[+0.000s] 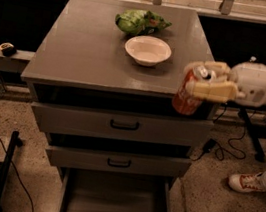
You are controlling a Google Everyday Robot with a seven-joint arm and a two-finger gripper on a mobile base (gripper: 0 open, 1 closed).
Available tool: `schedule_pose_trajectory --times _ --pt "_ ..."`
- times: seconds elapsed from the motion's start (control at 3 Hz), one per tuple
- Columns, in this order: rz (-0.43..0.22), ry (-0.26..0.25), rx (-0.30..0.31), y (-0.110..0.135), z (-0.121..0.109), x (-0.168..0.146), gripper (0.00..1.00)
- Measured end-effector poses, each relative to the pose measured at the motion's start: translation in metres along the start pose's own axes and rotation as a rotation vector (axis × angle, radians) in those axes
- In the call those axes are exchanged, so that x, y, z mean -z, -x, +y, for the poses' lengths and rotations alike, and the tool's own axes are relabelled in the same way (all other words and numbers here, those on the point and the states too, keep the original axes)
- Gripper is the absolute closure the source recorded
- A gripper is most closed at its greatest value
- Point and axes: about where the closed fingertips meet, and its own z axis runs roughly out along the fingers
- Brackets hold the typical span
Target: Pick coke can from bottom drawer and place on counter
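My gripper (203,79) is shut on the red coke can (188,94), holding it upright in the air at the counter's front right corner, level with the counter edge. The silver top shows between my cream fingers (209,89). The counter (86,49) is the flat grey cabinet top. The bottom drawer (116,204) stands pulled out at the bottom of the view, and its grey floor is bare.
A white bowl (148,50) sits on the counter's back middle, with a green chip bag (139,22) behind it. Two upper drawers with black handles (124,125) are nearly shut. A person's shoe (247,182) is on the floor at right. Cables lie at left.
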Motion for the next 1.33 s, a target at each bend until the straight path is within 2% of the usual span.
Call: schedule_pose_trajectory --times 0.33,0.67,1.0,1.33 --pt "-0.003 -0.060 -0.018 0.043 -0.053 -0.014 1.00" --pt "0.043 -0.150 0.008 0.062 -0.090 -0.028 1.00" --pt "0.074 -0.233 0.006 0.047 -0.114 -0.029 0.81" --pt "0.068 -0.237 -0.043 0.015 -0.121 -0.037 0.58"
